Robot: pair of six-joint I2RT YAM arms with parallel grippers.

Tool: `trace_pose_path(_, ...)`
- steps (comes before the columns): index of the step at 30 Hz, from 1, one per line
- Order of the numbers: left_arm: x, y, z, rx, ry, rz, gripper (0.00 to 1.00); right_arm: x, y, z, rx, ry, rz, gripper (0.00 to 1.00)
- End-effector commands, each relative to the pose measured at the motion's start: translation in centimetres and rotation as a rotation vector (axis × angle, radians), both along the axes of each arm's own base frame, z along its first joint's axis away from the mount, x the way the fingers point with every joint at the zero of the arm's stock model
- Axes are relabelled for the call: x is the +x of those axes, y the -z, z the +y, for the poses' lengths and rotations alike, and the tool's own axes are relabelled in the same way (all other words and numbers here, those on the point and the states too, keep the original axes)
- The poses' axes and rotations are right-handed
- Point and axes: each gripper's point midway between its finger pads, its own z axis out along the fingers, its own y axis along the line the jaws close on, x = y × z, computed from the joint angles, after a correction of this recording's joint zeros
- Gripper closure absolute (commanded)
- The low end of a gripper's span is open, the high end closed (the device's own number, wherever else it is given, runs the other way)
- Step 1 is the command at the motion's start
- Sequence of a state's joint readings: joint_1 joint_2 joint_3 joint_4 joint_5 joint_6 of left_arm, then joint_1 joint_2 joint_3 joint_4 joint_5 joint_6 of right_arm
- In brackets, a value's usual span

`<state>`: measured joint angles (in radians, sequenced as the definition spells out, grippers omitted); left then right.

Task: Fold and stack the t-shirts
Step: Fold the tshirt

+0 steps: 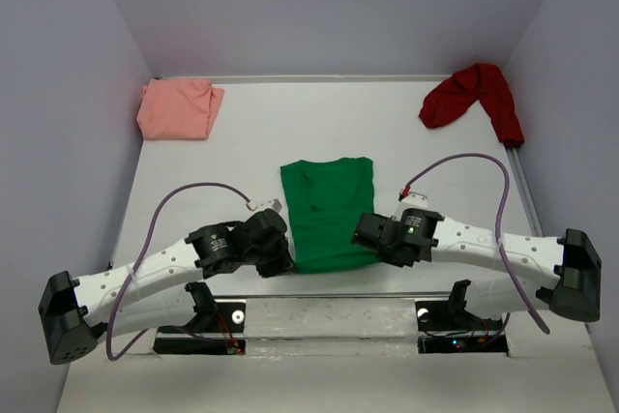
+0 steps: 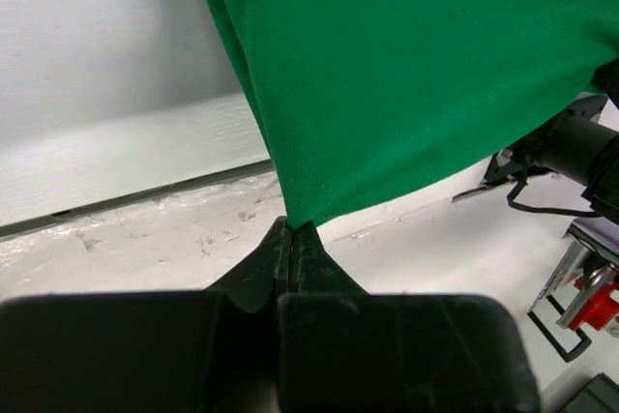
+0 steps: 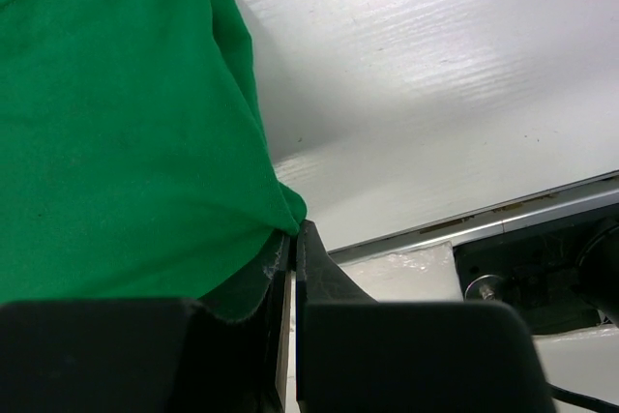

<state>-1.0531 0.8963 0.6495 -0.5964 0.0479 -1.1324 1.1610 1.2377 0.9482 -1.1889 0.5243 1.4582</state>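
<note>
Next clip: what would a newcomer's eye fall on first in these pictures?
The bright green t-shirt spread mid-table stands out first, with the left gripper and the right gripper each shut on one of its near corners. Next come the salmon-pink t-shirt, folded in the far left corner, and the dark red t-shirt, crumpled in the far right corner.

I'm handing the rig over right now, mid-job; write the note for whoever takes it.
Left gripper: shut on green t-shirt, near left corner.
Right gripper: shut on its near right corner.
Green lies mid table, apparently partly folded. Pink t-shirt looks folded, far left corner. Dark red t-shirt crumpled, far right corner.
Left: finish green, fold red, stack all three.
</note>
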Motion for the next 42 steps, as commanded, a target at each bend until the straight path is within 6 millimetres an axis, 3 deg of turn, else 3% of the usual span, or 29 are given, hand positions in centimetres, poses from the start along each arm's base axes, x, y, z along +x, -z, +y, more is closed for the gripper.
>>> trace_pose_path(1,0.5,-0.3,1.5,0.068,-0.043,-0.030,1.00,0.2,-0.6,-2.8,-0.104,0.019,-0.054,1.00)
trace_pose_path(5,1.7,-1.9,1.7,0.106,-0.056,-0.084,1.00,1.1,-1.5,-2.6,-0.143,-0.016,-0.088,1.00)
trace_pose_path(7,2.6,-2.1,2.0,0.161,-0.062,-0.113,1.00,2.1,-2.9,-1.8,-0.157,-0.027,-0.124,1.00)
trace_pose_path(8,3.2,-3.2,1.7,0.161,-0.057,-0.142,1.00,2.9,-3.6,-1.2,-0.180,-0.080,-0.154,1.00)
trace_pose_path(13,7.7,-5.6,0.4,0.226,-0.067,-0.245,1.00,9.2,-7.6,2.3,-0.173,-0.163,-0.211,1.00)
trace_pose_path(16,10.6,-5.9,0.3,0.259,-0.044,-0.278,1.00,13.5,-9.2,3.2,-0.159,-0.209,-0.257,1.00)
trace_pose_path(17,12.5,-6.5,0.9,0.261,-0.087,-0.289,1.00,15.2,-9.7,4.5,-0.149,-0.280,-0.255,1.00)
trace_pose_path(18,14.9,-6.5,1.5,0.278,-0.099,-0.308,1.00,16.9,-9.0,4.0,-0.169,-0.259,-0.224,1.00)
trace_pose_path(19,15.4,-6.3,1.0,0.285,-0.073,-0.311,1.00,18.0,-9.3,4.0,-0.179,-0.258,-0.229,1.00)
trace_pose_path(20,17.2,-6.5,2.1,0.287,-0.111,-0.302,1.00,19.1,-9.9,5.2,-0.146,-0.324,-0.222,1.00)
trace_pose_path(21,18.8,-7.1,1.1,0.272,-0.074,-0.316,1.00,20.7,-8.8,5.1,-0.152,-0.312,-0.191,1.00)
trace_pose_path(24,22.0,-6.6,1.5,0.315,-0.097,-0.321,1.00,22.7,-7.5,5.8,-0.150,-0.374,-0.148,1.00)
trace_pose_path(26,23.8,-5.1,1.3,0.332,-0.088,-0.278,1.00,24.0,-7.0,6.2,-0.113,-0.399,-0.134,1.00)
trace_pose_path(28,25.5,-3.8,1.1,0.338,-0.083,-0.261,1.00,25.7,-5.4,5.7,-0.127,-0.407,-0.120,1.00)
trace_pose_path(30,26.9,-2.4,0.5,0.327,-0.072,-0.236,1.00,26.1,-3.1,6.7,-0.091,-0.467,-0.056,1.00)
trace_pose_path(37,28.7,1.7,0.7,0.368,-0.053,-0.174,1.00,28.0,1.2,6.4,-0.102,-0.479,-0.006,1.00)
trace_pose_path(42,29.9,2.5,1.4,0.388,-0.056,-0.171,1.00,29.3,2.3,5.9,-0.091,-0.488,0.005,1.00)
